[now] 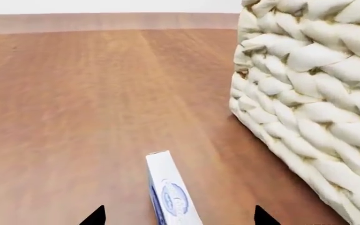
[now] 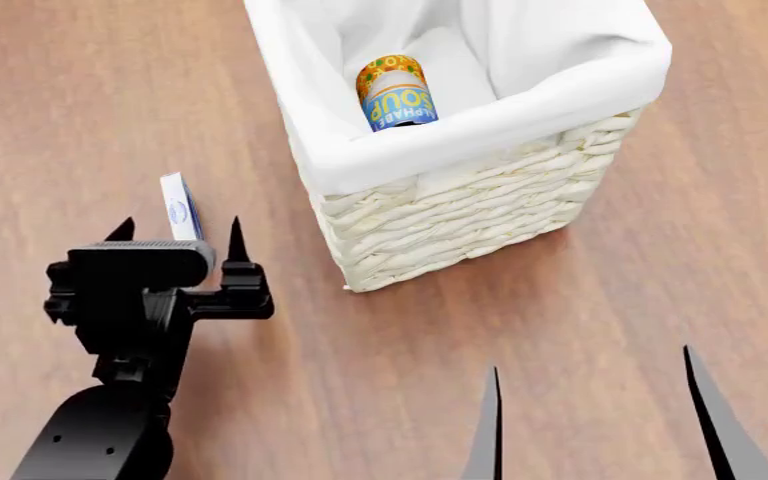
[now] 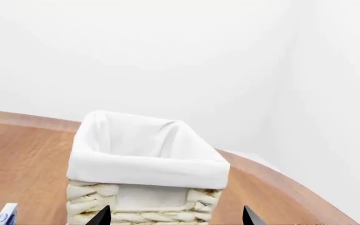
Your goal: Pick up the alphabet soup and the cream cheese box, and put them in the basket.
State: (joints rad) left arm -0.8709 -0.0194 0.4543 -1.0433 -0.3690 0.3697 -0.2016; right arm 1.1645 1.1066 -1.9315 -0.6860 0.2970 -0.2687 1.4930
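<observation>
The alphabet soup can (image 2: pixel 396 93) lies on its side inside the basket (image 2: pixel 491 215), on the white liner. The cream cheese box (image 2: pixel 180 207) stands on edge on the wooden floor, left of the basket. It also shows in the left wrist view (image 1: pixel 170 192) and at the edge of the right wrist view (image 3: pixel 5 216). My left gripper (image 2: pixel 179 232) is open, with its fingertips on either side of the box and apart from it. My right gripper (image 2: pixel 595 420) is open and empty, near the basket's front side. The basket's woven wall (image 1: pixel 311 108) is beside the left gripper, and the right wrist view shows the basket's rim (image 3: pixel 146 164).
The wooden floor (image 2: pixel 598 300) spreads all around the basket. A white wall (image 3: pixel 167 61) rises behind the basket in the right wrist view.
</observation>
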